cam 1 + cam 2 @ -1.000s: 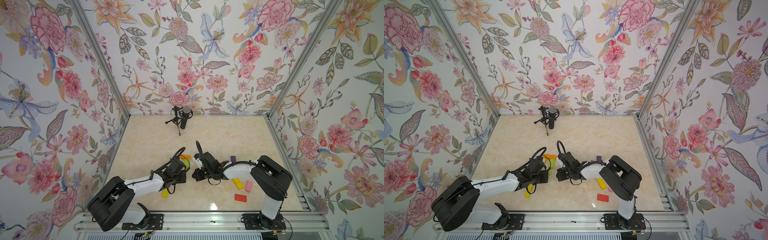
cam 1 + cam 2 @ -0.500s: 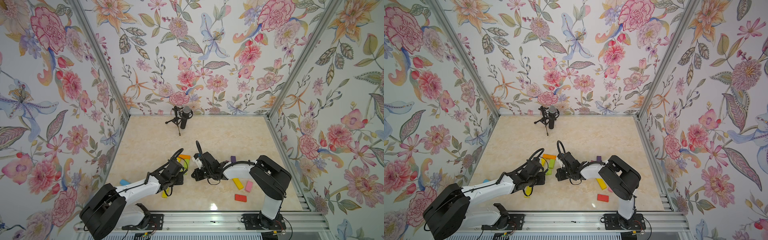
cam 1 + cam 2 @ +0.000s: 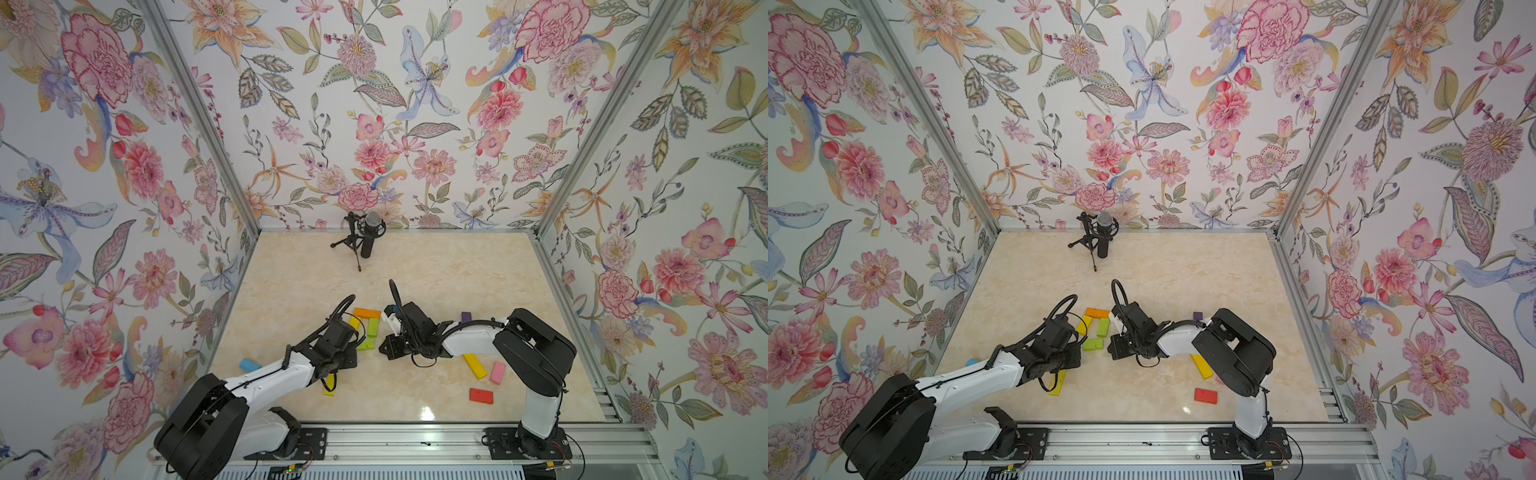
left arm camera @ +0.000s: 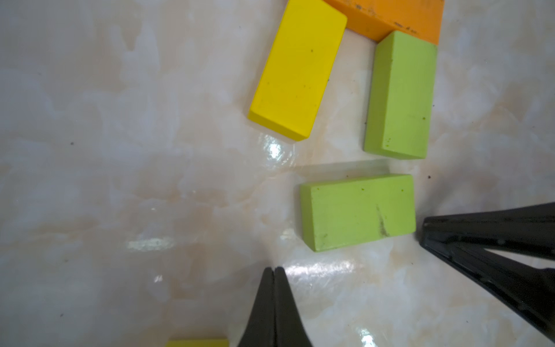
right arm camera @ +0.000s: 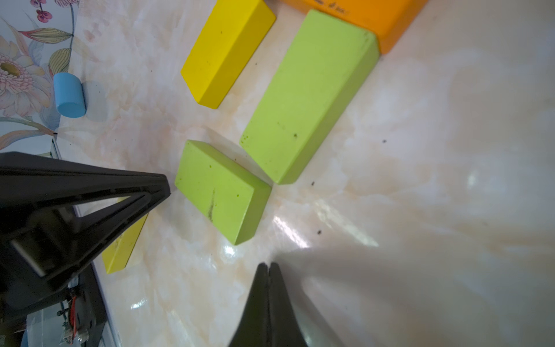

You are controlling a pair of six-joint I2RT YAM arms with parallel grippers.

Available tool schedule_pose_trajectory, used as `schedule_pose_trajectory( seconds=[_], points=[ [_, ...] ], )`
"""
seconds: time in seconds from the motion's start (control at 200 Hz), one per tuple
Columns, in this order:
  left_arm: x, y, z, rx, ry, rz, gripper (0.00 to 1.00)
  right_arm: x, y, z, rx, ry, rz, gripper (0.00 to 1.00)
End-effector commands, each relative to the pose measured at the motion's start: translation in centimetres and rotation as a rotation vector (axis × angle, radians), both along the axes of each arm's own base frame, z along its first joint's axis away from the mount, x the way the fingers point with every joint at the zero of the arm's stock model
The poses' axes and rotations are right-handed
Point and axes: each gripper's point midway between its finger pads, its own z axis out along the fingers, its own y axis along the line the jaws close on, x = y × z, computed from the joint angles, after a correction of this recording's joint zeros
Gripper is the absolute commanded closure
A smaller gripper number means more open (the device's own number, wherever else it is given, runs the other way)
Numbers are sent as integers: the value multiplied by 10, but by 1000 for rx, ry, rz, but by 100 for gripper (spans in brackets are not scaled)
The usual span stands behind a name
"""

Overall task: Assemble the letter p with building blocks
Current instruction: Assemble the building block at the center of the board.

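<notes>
Nearest my bases lay a red block [image 3: 481, 395]. Next came a long yellow block [image 3: 329, 384] by my left arm, and a yellow bar [image 3: 474, 365] with a pink block [image 3: 497, 372] by my right. My left claw [image 4: 274, 269] and right claw [image 5: 268, 264] were each pressed together and empty, flanking a lime green block [image 4: 357, 210] that lay flat on the table [image 3: 415, 266]. Beyond it, a second lime block [image 4: 399, 96] and a short yellow block [image 4: 297, 69] ran up to an orange block [image 4: 390, 18]. A purple block [image 3: 466, 316] sat off to the right.
</notes>
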Motion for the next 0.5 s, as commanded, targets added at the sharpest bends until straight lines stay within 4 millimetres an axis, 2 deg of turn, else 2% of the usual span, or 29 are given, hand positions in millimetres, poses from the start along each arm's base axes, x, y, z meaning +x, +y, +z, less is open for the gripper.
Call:
schedule_pose_trajectory(
  seconds=[0.0,0.495],
  points=[
    [10,-1,1,17,-16,-10,99,0,-5,-17,-43,34,-15,97],
    [22,-10,2,-20,-34,-13,99,0,1,-20,-38,38,-8,98]
  ],
)
